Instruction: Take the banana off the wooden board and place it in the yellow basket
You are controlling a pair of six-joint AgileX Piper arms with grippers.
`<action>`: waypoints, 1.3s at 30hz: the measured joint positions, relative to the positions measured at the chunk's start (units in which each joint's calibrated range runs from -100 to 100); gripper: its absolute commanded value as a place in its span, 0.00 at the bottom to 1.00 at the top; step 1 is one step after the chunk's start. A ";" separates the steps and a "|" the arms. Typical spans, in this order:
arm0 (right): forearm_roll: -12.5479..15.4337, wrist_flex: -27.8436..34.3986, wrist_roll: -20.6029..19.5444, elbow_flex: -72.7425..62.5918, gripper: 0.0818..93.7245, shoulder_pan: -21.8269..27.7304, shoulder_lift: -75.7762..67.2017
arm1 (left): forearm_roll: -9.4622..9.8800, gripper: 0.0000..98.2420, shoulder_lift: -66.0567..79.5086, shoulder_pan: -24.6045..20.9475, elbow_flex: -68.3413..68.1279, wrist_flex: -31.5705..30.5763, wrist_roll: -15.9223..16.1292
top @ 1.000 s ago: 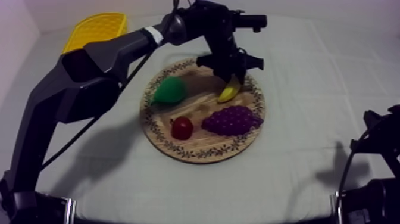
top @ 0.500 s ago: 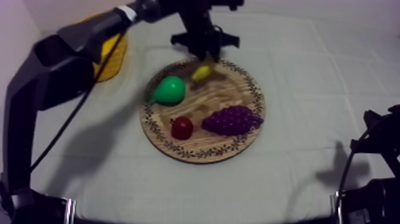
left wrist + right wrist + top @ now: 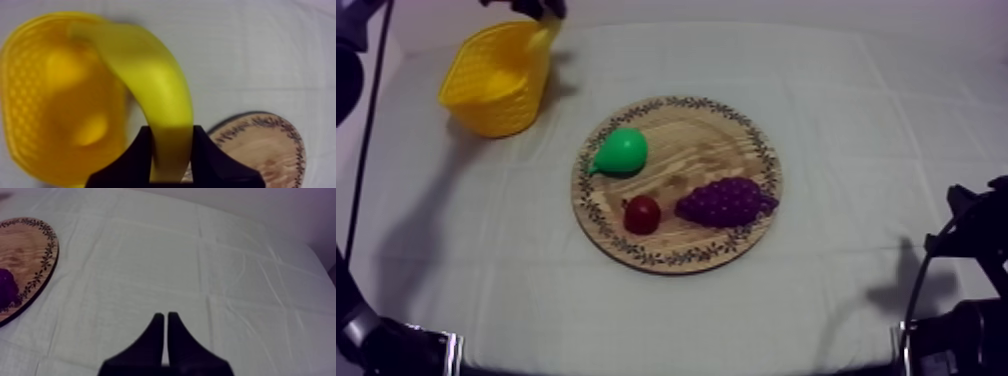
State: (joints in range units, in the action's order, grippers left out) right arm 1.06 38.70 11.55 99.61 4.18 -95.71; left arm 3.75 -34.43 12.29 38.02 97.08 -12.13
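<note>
1. The left gripper (image 3: 171, 134) pinches one end of the banana (image 3: 155, 85) between its two black fingers; the fruit is off the table and curves away from the jaws.
2. In the left wrist view the banana's free end reaches over the opening of the yellow basket (image 3: 20, 115), while the pinched end hangs nearer the basket's wall on the side facing the round wooden board (image 3: 706, 150).
3. The step in hand looks like the carry-over and release, so most of the task seems done.
4. To do it well, bring the gripper farther in over the middle of the basket, so that the whole banana, not only its tip, is above the opening.
5. Lower it until the tip is inside the walls, then spread the fingers. A drop from near the rim could catch the edge and tip the light basket or spill the fruit onto the cloth.
6. The pear (image 3: 621, 152), the bunch of grapes (image 3: 724, 202) and the small red fruit (image 3: 642, 214) lie on the board, well apart from the basket.
7. The right gripper (image 3: 166, 319) is pressed together on nothing, over bare cloth beside the board.
</note>
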 measured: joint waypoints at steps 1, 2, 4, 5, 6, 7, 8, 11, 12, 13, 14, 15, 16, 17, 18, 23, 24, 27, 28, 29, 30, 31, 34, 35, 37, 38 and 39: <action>0.00 0.00 0.00 0.00 0.00 0.00 0.00 | 0.17 0.05 0.65 -1.12 -1.16 -0.36 0.26; 0.00 0.00 0.00 0.00 0.00 0.00 0.00 | 0.31 0.05 1.10 -2.21 -2.38 -0.81 0.57; 0.00 0.00 0.00 0.00 0.00 0.00 0.00 | 0.53 0.05 1.29 -4.22 -4.61 -1.63 1.01; 0.00 0.00 0.00 0.00 0.00 0.00 0.00 | 0.70 0.05 1.24 -5.14 -5.70 -2.29 1.19; 0.00 0.00 0.00 0.00 0.00 0.00 0.00 | 0.92 0.06 1.16 -5.98 -6.70 -2.48 1.32; 0.00 0.00 0.00 0.00 0.00 0.00 0.00 | 0.98 0.07 1.07 -6.57 -7.39 -3.07 1.40; 0.00 0.00 0.00 0.00 0.00 0.00 0.00 | 1.10 0.08 0.92 -7.26 -8.29 -3.83 1.51; 0.00 0.00 0.00 0.00 0.00 0.00 0.00 | 1.19 0.14 0.31 -8.67 -10.41 -5.94 2.07; 0.00 0.00 0.00 0.00 0.00 0.00 0.00 | 1.23 0.19 0.02 -9.01 -11.01 -6.76 2.32; 0.00 0.00 0.00 0.00 0.00 0.00 0.00 | 1.23 0.21 -0.11 -9.29 -11.48 -7.35 2.51; 0.00 0.00 0.00 0.00 0.00 0.00 0.00 | 1.23 0.22 -0.34 -9.55 -11.95 -8.09 2.73; 0.00 0.00 0.00 0.00 0.00 0.00 0.00 | 1.16 0.23 -0.60 -9.78 -12.16 -8.65 2.81; 0.00 0.00 0.00 0.00 0.00 0.00 0.00 | 1.16 0.23 -0.87 -9.96 -12.32 -9.21 2.84; 0.00 0.00 0.00 0.00 0.00 0.00 0.00 | 1.16 0.24 -1.19 -10.20 -12.30 -9.77 2.88; 0.00 0.00 0.00 0.00 0.00 0.00 0.00 | 1.11 0.24 -1.51 -10.41 -12.33 -10.08 2.88; 0.00 0.00 0.00 0.00 0.00 0.00 0.00 | 0.83 0.34 -2.65 -10.99 -12.02 -12.30 2.86; 0.00 0.00 0.00 0.00 0.00 0.00 0.00 | 0.60 0.42 -3.06 -11.20 -11.92 -12.56 3.03; 0.00 0.00 0.00 0.00 0.00 0.00 0.00 | -0.06 0.57 -4.10 -11.92 -11.84 -12.53 3.11; 0.00 0.00 0.00 0.00 0.00 0.00 0.00 | -0.24 0.60 -4.46 -12.19 -11.84 -12.42 3.12; 0.00 0.00 0.00 0.00 0.00 0.00 0.00 | -0.32 0.62 -4.73 -12.35 -11.84 -12.50 3.12; 0.00 0.00 0.00 0.00 0.00 0.00 0.00 | -0.46 0.63 -4.92 -12.57 -12.01 -12.84 3.27; 0.00 0.00 0.00 0.00 0.00 0.00 0.00 | -0.52 0.64 -5.12 -12.70 -12.27 -13.19 3.46; 0.00 0.00 0.00 0.00 0.00 0.00 0.00 | -0.70 0.65 -5.16 -12.78 -13.22 -14.78 4.26; 0.00 0.00 0.00 0.00 0.00 0.00 0.00 | -0.70 0.65 -5.16 -12.74 -13.61 -15.11 4.48; 0.00 0.00 0.00 0.00 0.00 0.00 0.00 | -0.70 0.57 -4.75 -12.65 -14.44 -16.18 4.89; 0.00 0.00 0.00 0.00 0.00 0.00 0.00 | -0.70 0.51 -4.43 -12.65 -14.75 -16.72 4.86; 0.00 0.00 0.00 0.00 0.00 0.00 0.00 | -0.89 0.44 -3.95 -12.61 -15.20 -17.23 4.67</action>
State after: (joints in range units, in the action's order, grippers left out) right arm 1.06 38.70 11.55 99.61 4.18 -95.71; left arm 2.87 -38.38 -0.33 22.83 79.85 -7.45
